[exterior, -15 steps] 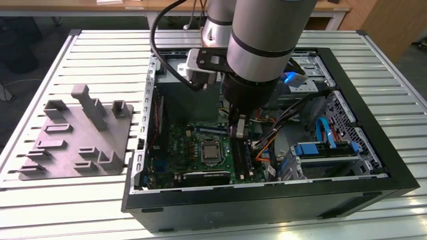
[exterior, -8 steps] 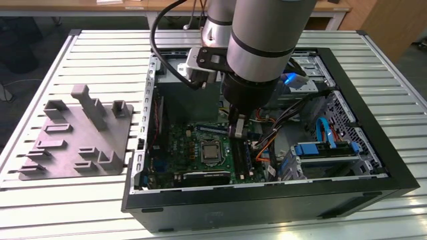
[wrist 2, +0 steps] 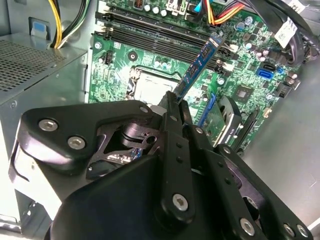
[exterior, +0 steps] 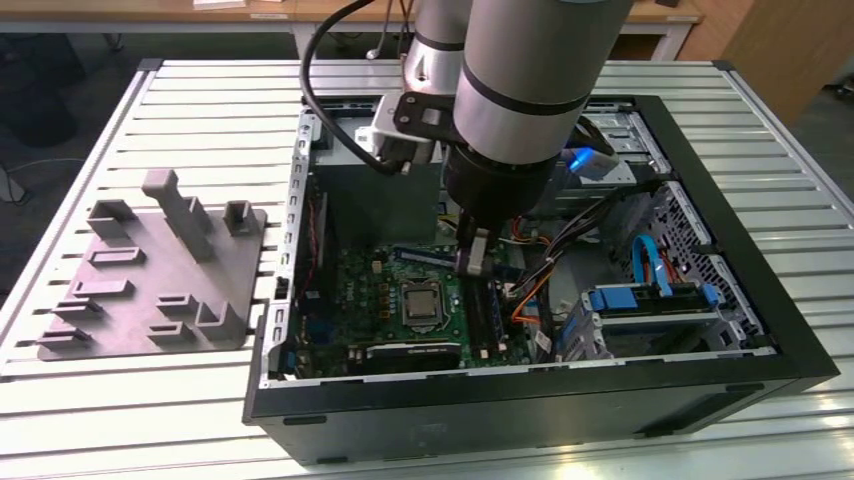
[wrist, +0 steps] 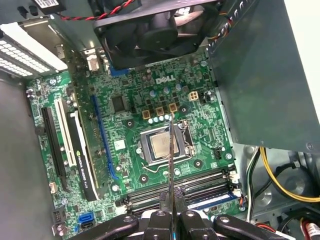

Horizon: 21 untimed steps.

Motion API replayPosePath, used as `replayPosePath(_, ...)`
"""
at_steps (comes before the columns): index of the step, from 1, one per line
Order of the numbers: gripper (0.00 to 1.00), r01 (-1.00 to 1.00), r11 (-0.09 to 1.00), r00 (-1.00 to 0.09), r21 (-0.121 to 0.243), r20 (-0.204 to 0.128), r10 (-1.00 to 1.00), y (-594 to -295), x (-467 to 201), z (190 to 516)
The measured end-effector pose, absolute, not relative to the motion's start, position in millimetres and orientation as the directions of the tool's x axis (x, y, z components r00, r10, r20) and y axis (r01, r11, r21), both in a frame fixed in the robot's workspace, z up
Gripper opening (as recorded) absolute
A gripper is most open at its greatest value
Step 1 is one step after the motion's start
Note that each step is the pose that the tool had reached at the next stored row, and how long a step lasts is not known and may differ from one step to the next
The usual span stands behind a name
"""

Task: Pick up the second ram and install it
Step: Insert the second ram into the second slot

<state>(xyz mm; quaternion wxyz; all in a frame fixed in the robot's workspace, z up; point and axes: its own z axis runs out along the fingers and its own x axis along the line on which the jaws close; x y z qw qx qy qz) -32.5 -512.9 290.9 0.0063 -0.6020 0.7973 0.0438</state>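
Second ram [wrist 2: 200, 62]: clamped between my pincer's [wrist 2: 175, 100] fingers near its middle, sticking out on both sides over the green board [wrist 2: 150, 55]. In the second wrist view it shows its flat face, dark with a blue label. In the first wrist view the stick [wrist: 170, 160] is edge-on, a thin dark line running from the pincer [wrist: 170, 212] across the processor socket [wrist: 162, 145].

Its far end overlaps the long black slots [wrist 2: 155, 32] in the second wrist view. Cannot tell whether it touches them or hangs above.

First wrist view: the slots [wrist: 200, 182] lie just beside my fingertips. One of them holds what looks like another stick with a blue strip [wrist: 212, 200], partly cut off by the pincer body.

Exterior view: pincer [exterior: 470, 262] is down inside the open computer case [exterior: 747, 370], over the board [exterior: 387, 290], to the exterior view's right of the socket [exterior: 420, 300]. My arm hides much of the case's interior, and the stick itself is hard to make out.

The case lies on the slatted table [exterior: 174, 90]. A grey fixture [exterior: 147, 290] sits on the table, on the exterior view's left.
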Motion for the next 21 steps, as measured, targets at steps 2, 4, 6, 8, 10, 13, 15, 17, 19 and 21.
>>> replayPosePath(2, 0.14, -0.958, 0.279, -0.282, 0.062, -0.063, -0.957, -512.9, -32.5, 290.9)
replayPosePath(4, 0.14, -0.957, 0.285, -0.288, 0.062, -0.063, -0.955, -512.9, -32.5, 290.9)
replayPosePath(6, 0.14, -0.955, 0.29, -0.294, 0.062, -0.063, -0.954, -512.9, -32.5, 290.9)
replayPosePath(8, 0.14, -0.953, 0.296, -0.299, 0.062, -0.063, -0.952, -512.9, -32.5, 290.8)
replayPosePath(10, 0.14, -0.951, 0.301, -0.305, 0.062, -0.063, -0.95, -512.9, -32.5, 290.8)
replayPosePath(13, 0.14, -0.948, 0.311, -0.314, 0.062, -0.063, -0.947, -512.9, -32.5, 290.7)
replayPosePath(15, 0.14, -0.946, 0.317, -0.321, 0.062, -0.063, -0.945, -512.9, -32.5, 290.6)
replayPosePath(17, 0.14, -0.944, 0.323, -0.327, 0.062, -0.063, -0.943, -512.9, -32.5, 290.5)
replayPosePath(19, 0.14, -0.942, 0.329, -0.333, 0.062, -0.063, -0.941, -512.9, -32.5, 290.4)
replayPosePath(21, 0.14, -0.94, 0.335, -0.339, 0.062, -0.063, -0.939, -512.9, -32.5, 290.3)
